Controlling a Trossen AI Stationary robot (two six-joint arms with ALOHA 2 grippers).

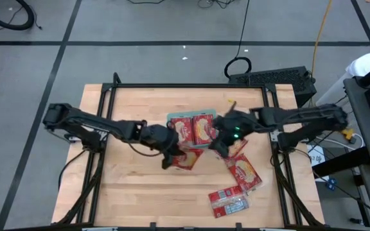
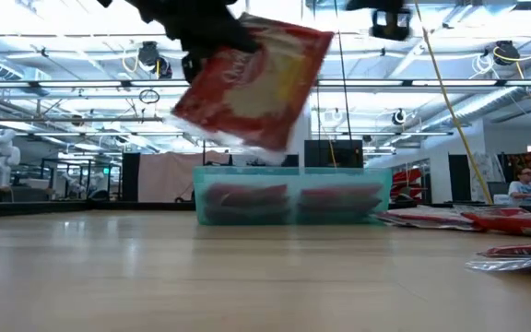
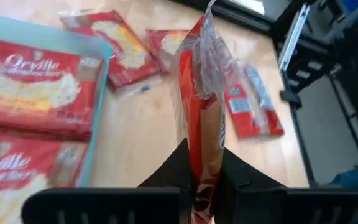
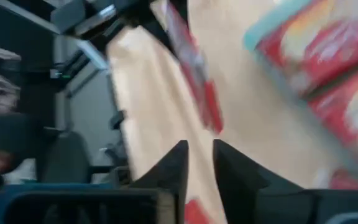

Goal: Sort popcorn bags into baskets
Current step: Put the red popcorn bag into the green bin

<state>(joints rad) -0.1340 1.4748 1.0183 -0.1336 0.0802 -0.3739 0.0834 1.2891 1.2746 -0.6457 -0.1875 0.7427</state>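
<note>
My left gripper [image 1: 170, 153] is shut on a red popcorn bag [image 1: 189, 158] and holds it in the air just near of the teal basket [image 1: 171, 119]. In the low view this bag [image 2: 252, 81] hangs tilted above the basket [image 2: 289, 218]. Two popcorn bags [image 3: 27, 84] lie flat side by side in the basket. My right gripper [image 1: 218, 146] hovers at the basket's right near corner. Its fingers [image 4: 199, 165] stand a narrow gap apart with nothing between them. Several more bags [image 1: 244, 172] lie flat on the table to the right. My left gripper pinches the bag's left edge [image 3: 205, 163] between its two fingers [image 3: 173, 171]. It comes from the table's left and slants down. The bag stands edge-on out of the fingers, lifted clear of the table and tilted.
Loose bags lie at the right near part of the table [image 1: 230, 200], seen low at the right edge in the low view [image 2: 501, 219]. The table's left half [image 1: 127, 186] is bare wood. A metal frame [image 1: 101, 96] borders the table.
</note>
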